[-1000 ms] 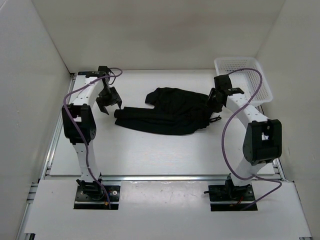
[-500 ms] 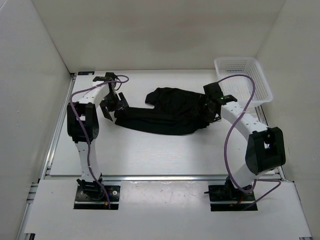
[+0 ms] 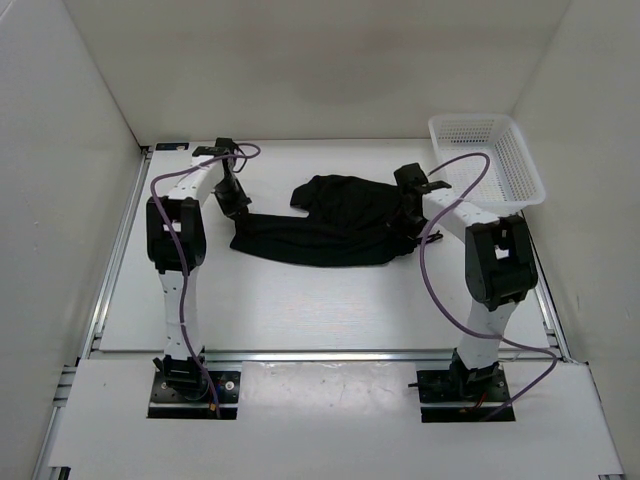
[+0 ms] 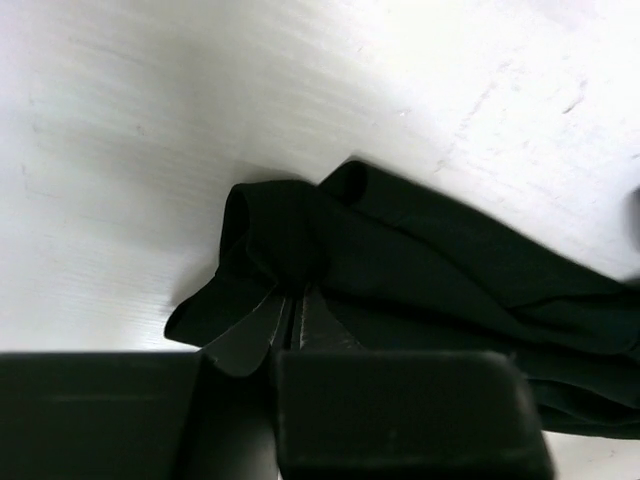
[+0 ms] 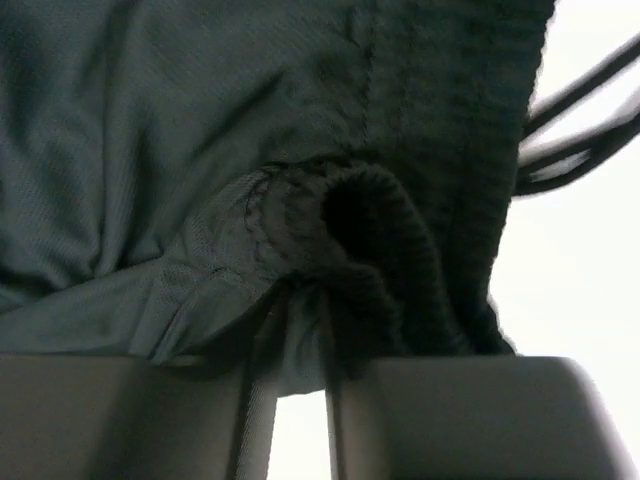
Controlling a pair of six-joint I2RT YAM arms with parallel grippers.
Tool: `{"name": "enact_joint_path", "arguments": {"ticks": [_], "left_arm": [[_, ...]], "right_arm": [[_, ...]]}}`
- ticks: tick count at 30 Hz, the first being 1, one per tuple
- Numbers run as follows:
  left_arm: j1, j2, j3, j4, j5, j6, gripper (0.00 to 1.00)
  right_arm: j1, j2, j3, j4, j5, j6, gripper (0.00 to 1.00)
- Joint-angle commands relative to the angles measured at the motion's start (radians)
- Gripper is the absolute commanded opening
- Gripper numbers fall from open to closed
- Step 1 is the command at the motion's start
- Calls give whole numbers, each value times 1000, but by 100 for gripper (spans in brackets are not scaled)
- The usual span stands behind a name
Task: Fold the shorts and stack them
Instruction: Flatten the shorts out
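Note:
The black shorts [image 3: 330, 225] lie crumpled across the middle of the white table. My left gripper [image 3: 238, 208] is down at their left end. In the left wrist view it [image 4: 292, 305] is shut on a fold of the shorts [image 4: 430, 260] at a leg's edge. My right gripper [image 3: 408, 222] is at the right end, by the waist. In the right wrist view it [image 5: 300, 310] is pinched on the ribbed waistband of the shorts [image 5: 200, 130], with fabric bunched between the fingers. The thin drawstring [image 5: 580, 110] trails off to the right.
A white mesh basket [image 3: 490, 160] stands at the back right corner, just beyond the right arm. White walls close in the table [image 3: 300, 300] on three sides. Purple cables loop off both arms.
Both arms reached in from open poses beside the shorts. The left gripper dropped onto the left end and shut. The right gripper pushed into the waist and closed on it.

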State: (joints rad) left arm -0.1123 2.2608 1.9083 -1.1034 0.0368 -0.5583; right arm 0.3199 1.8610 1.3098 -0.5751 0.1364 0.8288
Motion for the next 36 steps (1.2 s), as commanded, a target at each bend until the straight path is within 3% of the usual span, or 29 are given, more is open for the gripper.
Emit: {"name": "enact_joint_path", "arguments": {"ticks": [1,3,9,14,20,21,22,23,26,36], "left_arm": [[2,-7,57,-18,5,-9,10],[2,-7,81,-29,5,-9,10],[2,-58,167,-61,-31,-18,10],[2,-79,330,-116,-40,-8,10],[11,-159,302,-125,3,-8,10],[11,-170,288,-125,3,-8,10],[11,-191,276,-125,3,-8,10],[11,-191,256,-125,3,-8,10],[11,-204,256,-125,3,1,10],[11,-213,236,-125,2,1,10]], "right_arm": [[-2,21,75,11,58,29,13],[-11,11,85,0,71,18,0],[-12,-89,98,0,121,-19,0],[-12,-201,132,9,131,-52,0],[-12,-256,108,18,80,-86,0],[-12,-247,108,18,66,-95,3],[-12,-237,108,18,19,-123,14],[-12,-206,108,27,-7,-140,39],[-2,-155,131,-12,-37,-152,56],[16,-31,157,-48,26,-140,59]]}}
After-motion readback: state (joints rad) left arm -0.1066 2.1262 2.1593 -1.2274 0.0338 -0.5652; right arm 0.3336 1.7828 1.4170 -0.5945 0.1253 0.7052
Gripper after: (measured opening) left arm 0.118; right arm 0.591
